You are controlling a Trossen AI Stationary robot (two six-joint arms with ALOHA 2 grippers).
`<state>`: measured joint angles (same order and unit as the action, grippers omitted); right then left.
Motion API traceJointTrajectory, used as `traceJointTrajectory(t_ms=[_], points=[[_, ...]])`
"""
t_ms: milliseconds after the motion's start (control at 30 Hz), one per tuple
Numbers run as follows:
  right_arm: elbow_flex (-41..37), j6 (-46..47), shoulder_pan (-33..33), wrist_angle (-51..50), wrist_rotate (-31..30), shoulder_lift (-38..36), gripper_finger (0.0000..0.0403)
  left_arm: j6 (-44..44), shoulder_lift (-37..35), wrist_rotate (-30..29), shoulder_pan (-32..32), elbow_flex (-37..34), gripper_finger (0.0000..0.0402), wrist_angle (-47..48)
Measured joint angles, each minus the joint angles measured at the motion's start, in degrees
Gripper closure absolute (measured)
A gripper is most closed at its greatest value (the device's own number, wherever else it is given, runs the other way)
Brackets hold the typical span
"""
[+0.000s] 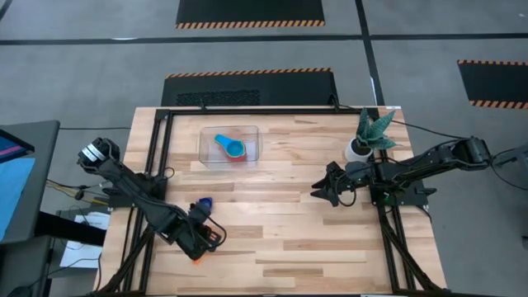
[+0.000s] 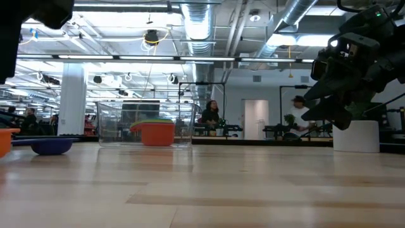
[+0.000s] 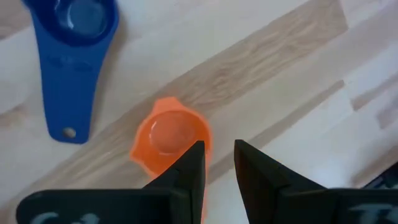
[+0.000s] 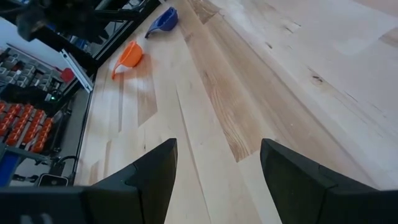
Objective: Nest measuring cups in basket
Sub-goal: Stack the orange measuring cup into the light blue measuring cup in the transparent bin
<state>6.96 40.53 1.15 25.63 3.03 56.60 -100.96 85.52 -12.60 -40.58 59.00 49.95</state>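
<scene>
The clear basket (image 1: 256,142) (image 2: 107,123) stands on the far middle of the table. Nested cups sit in it, a light blue one (image 1: 228,147) on top and a red one (image 1: 241,157) under it. A dark blue cup (image 1: 203,205) (image 3: 73,56) and an orange cup (image 3: 169,138) (image 4: 129,56) rest on the table near the left front. My left gripper (image 1: 205,239) (image 3: 219,149) hangs right over the orange cup, its fingers a narrow gap apart beside the bowl's rim. My right gripper (image 1: 332,190) (image 4: 217,149) waits partly open over the table's right side. My left gripper comes down from above at the orange cup. One fingertip (image 3: 194,155) overlaps the side of the bowl's rim (image 3: 208,138). Whether it touches the cup, I cannot tell. The cup sits upright on the table, its handle hidden under the fingers.
A white pot with a spiky green plant (image 1: 361,148) (image 2: 355,136) stands at the far right, close to my right arm. Black frame rails run along the table's left and right sides. Bare wood lies between the two grippers and the basket.
</scene>
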Motion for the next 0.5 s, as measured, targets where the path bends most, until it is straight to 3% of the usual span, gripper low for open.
traceJointTrajectory(t_ms=[233,400,500], points=[[0.0,0.02,-0.01,-0.03,0.0,0.01,0.0148,-1.93,1.33,-1.63,0.0,0.21,0.0329,-7.43],[0.0,0.02,-0.02,-0.45,0.0,0.02,0.0148,0.23,10.23,-0.33,-0.41,4.2,0.0329,-15.32],[0.0,0.02,-0.02,-0.65,0.0,0.0,0.0148,4.18,16.15,4.04,-0.54,10.2,0.0329,-9.3]])
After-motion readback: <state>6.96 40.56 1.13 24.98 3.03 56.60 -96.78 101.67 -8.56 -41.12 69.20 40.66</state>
